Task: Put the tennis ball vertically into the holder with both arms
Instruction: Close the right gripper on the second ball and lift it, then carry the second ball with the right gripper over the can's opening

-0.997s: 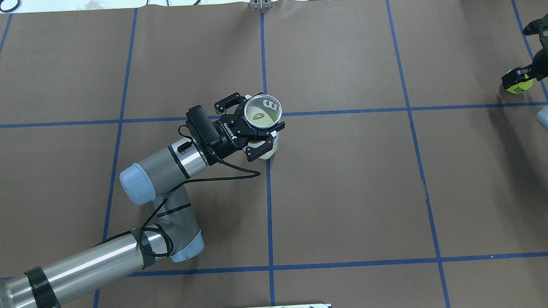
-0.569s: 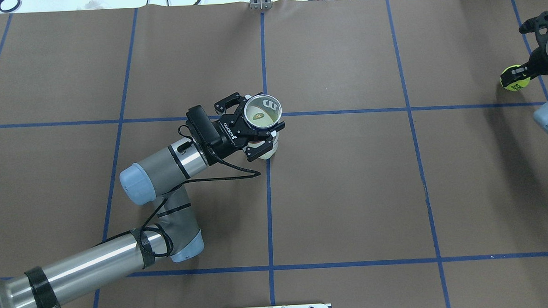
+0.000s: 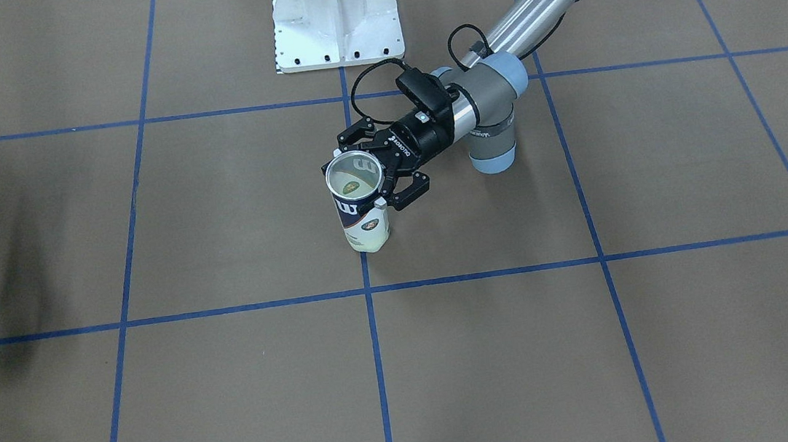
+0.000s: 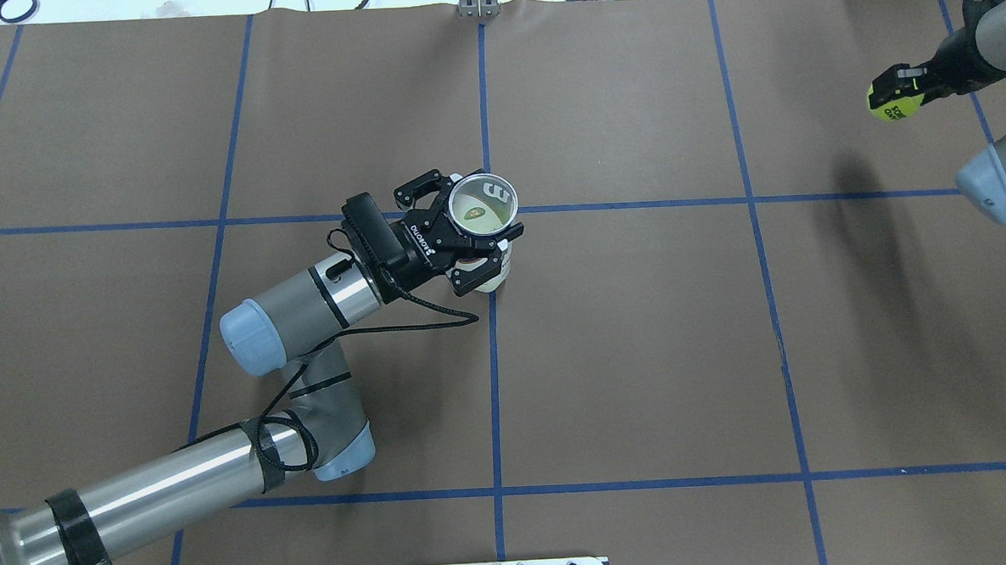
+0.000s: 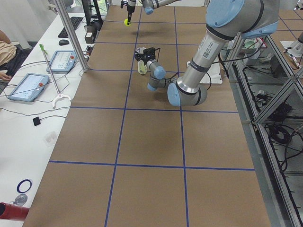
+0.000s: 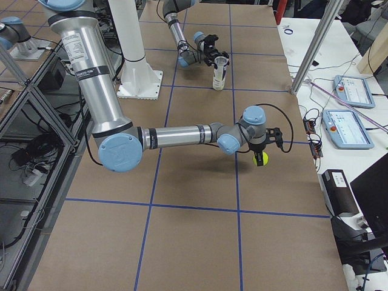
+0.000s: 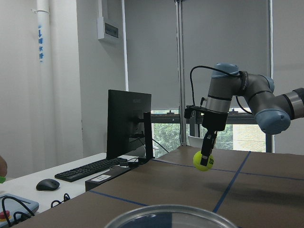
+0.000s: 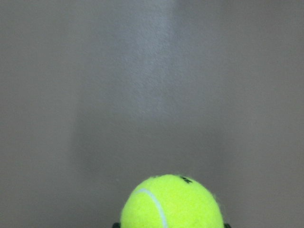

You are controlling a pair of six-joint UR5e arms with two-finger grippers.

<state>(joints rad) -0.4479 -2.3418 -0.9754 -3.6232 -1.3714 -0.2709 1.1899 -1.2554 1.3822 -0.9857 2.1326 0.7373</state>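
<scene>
**Overhead view: ball aloft on the right, holder gripped at centre**

From above, the left hand [image 4: 477, 226] is clamped around the holder [image 4: 494, 188], which stands upright, mouth open, on the table [image 4: 642, 353] by the centre line. The right hand [image 4: 895, 94] pinches the tennis ball [image 4: 888, 106] near the right edge, well apart from the holder. Height is hard to judge from there. The left wrist view shows the ball hanging clear of the table, while the front-facing view catches only a sliver of it at its edge. Since a second ago, the ball has travelled away from the robot and somewhat toward the centre. The left hand and holder have not shifted.
</scene>
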